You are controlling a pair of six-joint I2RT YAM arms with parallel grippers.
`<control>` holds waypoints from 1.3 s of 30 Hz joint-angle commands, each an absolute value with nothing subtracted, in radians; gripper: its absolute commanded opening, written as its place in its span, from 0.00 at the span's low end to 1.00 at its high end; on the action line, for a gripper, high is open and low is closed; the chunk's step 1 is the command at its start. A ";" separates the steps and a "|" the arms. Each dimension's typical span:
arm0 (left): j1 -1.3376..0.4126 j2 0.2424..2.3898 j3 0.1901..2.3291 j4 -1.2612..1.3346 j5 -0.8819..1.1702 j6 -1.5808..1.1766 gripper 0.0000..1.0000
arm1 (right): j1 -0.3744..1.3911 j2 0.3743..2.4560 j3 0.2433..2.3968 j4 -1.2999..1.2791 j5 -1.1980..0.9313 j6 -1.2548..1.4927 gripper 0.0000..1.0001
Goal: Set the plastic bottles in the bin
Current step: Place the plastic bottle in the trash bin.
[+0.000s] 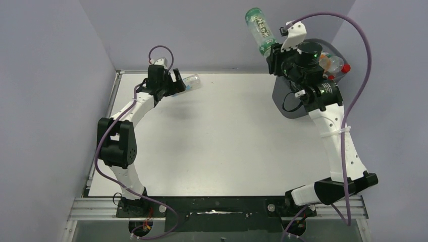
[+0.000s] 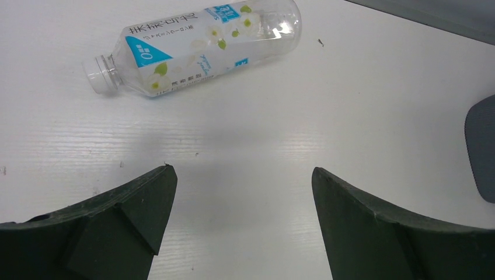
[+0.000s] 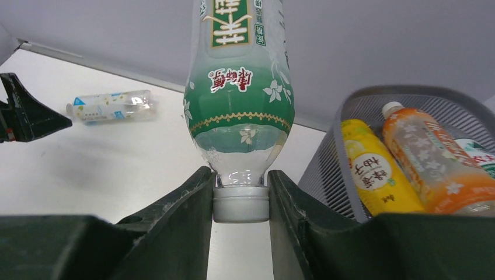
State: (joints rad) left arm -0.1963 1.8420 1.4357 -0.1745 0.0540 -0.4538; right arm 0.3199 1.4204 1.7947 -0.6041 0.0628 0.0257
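My right gripper (image 3: 240, 186) is shut on the white cap of a green-labelled plastic bottle (image 3: 240, 87). It holds that bottle (image 1: 261, 31) raised, base up, next to the bin (image 1: 282, 103) at the far right. A yellow bottle (image 3: 373, 175) and an orange bottle (image 3: 432, 157) lie inside the mesh bin (image 3: 344, 157). A clear bottle with a blue and white label (image 2: 198, 44) lies on its side on the table. My left gripper (image 2: 242, 172) hovers just short of it, open, with nothing between its fingers. From above, that bottle (image 1: 192, 81) lies just right of the left gripper (image 1: 179, 83).
Grey walls close the table at the back and on both sides. My right arm (image 1: 323, 96) covers much of the bin from above. A corner of the bin (image 2: 481, 146) shows at the right edge of the left wrist view.
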 commanded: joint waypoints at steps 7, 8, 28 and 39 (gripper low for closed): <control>-0.194 1.770 1.427 -0.115 0.086 -0.467 0.87 | 0.237 1.349 1.923 -0.805 0.163 0.060 0.23; -0.192 1.767 1.427 -0.115 0.091 -0.468 0.87 | 0.231 1.341 1.928 -0.819 0.161 0.066 0.23; -0.216 1.741 1.388 -0.097 0.122 -0.499 0.87 | 0.202 1.200 1.926 -0.925 0.150 0.067 0.24; -0.217 1.751 1.387 -0.090 0.129 -0.499 0.87 | 0.169 1.233 1.870 -0.887 0.108 0.071 0.24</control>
